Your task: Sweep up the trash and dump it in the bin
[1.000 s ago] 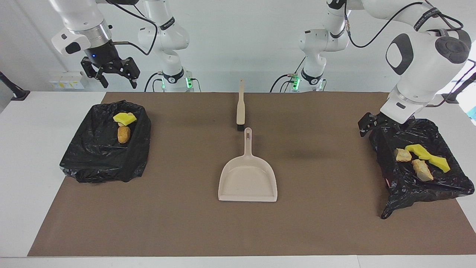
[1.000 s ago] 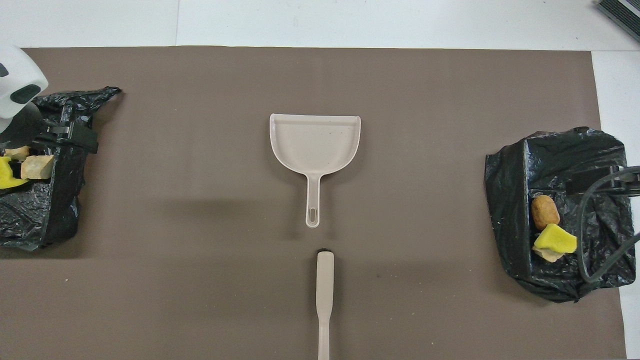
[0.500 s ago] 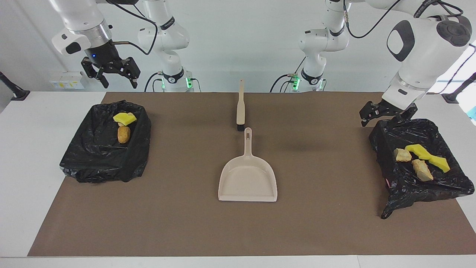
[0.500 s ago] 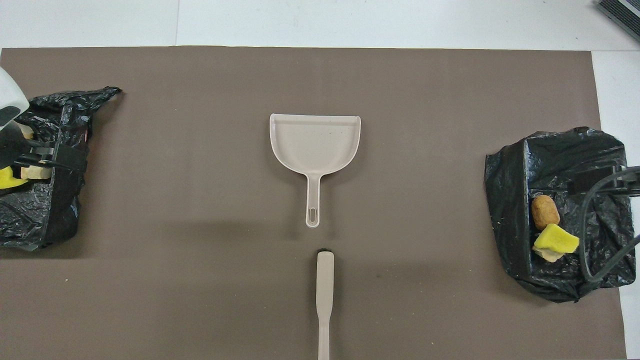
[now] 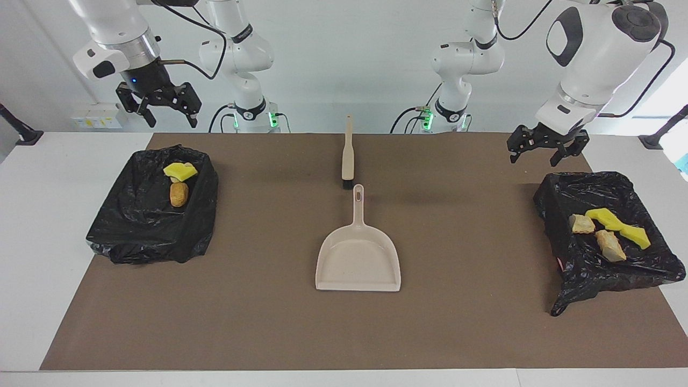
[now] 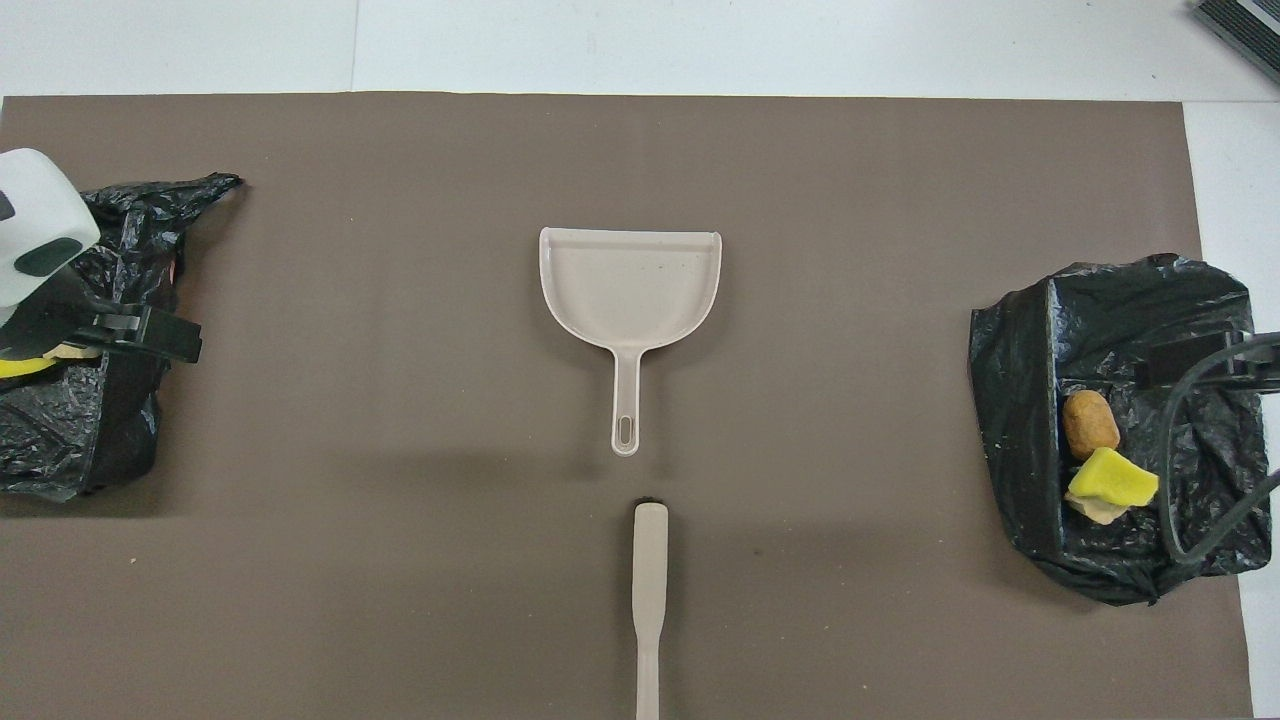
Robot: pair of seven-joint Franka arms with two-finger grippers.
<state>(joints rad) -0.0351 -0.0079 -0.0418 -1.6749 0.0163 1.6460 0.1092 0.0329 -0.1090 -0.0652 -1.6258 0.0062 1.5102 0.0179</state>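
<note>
Over the brown mat's edge at its own end of the table, our left gripper (image 5: 543, 152) now hangs empty with its fingers apart, and a second ago we already had it high above the black-bagged bin (image 5: 602, 188) below it; it has shifted only a little. Beneath and just to the side of that claw, the trash in that bin, yellow-green sponge wedges (image 5: 618, 226) and tan lumps (image 5: 610, 244), lies where it lay. Our right gripper (image 5: 161, 107) waits, fingers spread and empty, above the other bagged bin (image 6: 1020, 400), which holds a yellow wedge (image 5: 180, 171) and a brown lump (image 5: 178, 194). Between the two claws, the beige dustpan (image 5: 357, 263) and the brush (image 5: 348, 156) rest untouched on the mat (image 5: 457, 322), which shows no loose pieces. We judge the dumping done and the left arm drawing back a little, the right one still.
</note>
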